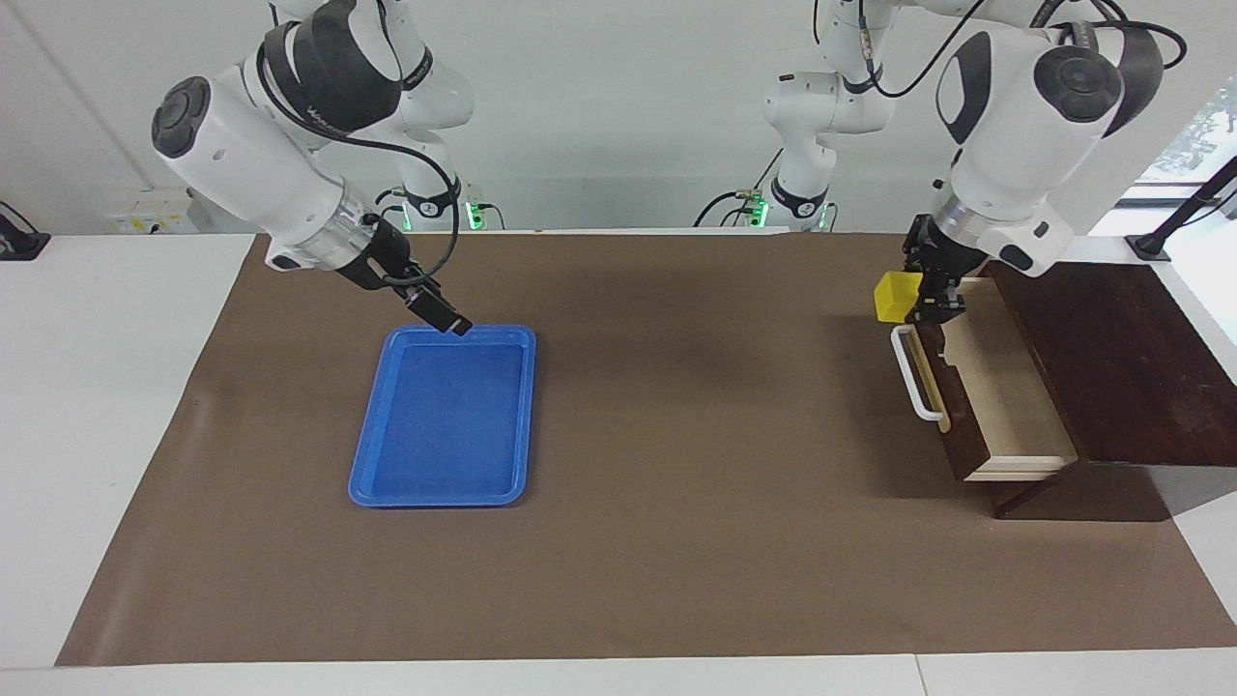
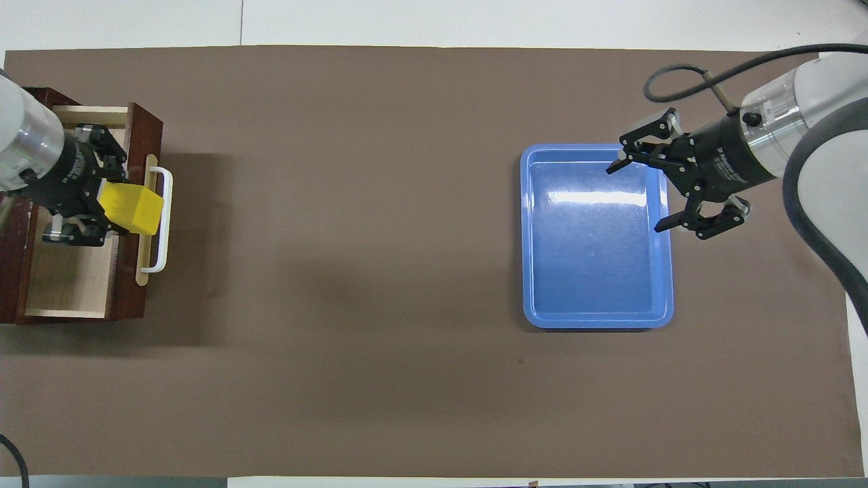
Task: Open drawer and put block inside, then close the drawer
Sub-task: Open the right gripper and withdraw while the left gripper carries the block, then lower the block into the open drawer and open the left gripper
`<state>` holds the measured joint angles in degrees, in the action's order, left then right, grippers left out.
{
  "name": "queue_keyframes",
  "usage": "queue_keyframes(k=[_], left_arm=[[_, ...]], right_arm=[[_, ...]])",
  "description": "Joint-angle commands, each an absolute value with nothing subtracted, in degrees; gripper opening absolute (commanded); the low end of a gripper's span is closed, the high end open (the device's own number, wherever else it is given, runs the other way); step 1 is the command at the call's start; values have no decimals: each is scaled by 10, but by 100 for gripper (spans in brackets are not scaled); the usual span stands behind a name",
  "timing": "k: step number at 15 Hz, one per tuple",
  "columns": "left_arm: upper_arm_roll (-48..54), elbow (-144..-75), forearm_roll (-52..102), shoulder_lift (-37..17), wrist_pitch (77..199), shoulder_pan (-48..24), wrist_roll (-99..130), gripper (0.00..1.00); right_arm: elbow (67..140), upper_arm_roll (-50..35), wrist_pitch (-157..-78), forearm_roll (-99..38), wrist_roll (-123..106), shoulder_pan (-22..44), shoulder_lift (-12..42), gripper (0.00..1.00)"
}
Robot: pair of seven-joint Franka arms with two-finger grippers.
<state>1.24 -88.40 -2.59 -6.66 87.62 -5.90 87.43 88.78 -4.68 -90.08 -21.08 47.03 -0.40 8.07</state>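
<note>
The left pincer (image 1: 918, 290) is clenched on the block (image 1: 897, 296), a small yellow cube. It holds the block up in the air over the front of the drawer (image 1: 1005, 387), just above the white handle (image 1: 916, 372). The drawer is pulled out of its dark wood box (image 1: 1111, 367), which sits at the left arm's end of the table (image 1: 676, 541), nearer the edge away from the robots. The facing view shows the block up off the drawer. The overhead view does not show that; there the block (image 2: 132, 209) only covers part of the handle (image 2: 163, 220). The overhead view does show the pale wood floor inside the drawer (image 2: 68, 285).

The right pincer (image 2: 641, 196) hangs over the edge of the blue tray (image 2: 597, 305), toward the right arm's end of the table. The overhead view shows its fingers (image 2: 668, 222) spread wide, gripping nothing. In the facing view the right pincer (image 1: 446, 317) is over the tray's corner nearest the robots.
</note>
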Motion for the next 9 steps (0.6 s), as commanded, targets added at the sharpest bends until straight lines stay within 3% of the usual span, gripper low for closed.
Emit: queue_keyframes(k=[1,9], left_arm=[[19,-945,-39,-35,950,-11,803,0],[19,-1013,-57,-47,1076,47,766,0]], right_arm=[[888,-54,-860,-151,332,-26,49,100],[888,-53,-832,13,-29,-33,-12,100]])
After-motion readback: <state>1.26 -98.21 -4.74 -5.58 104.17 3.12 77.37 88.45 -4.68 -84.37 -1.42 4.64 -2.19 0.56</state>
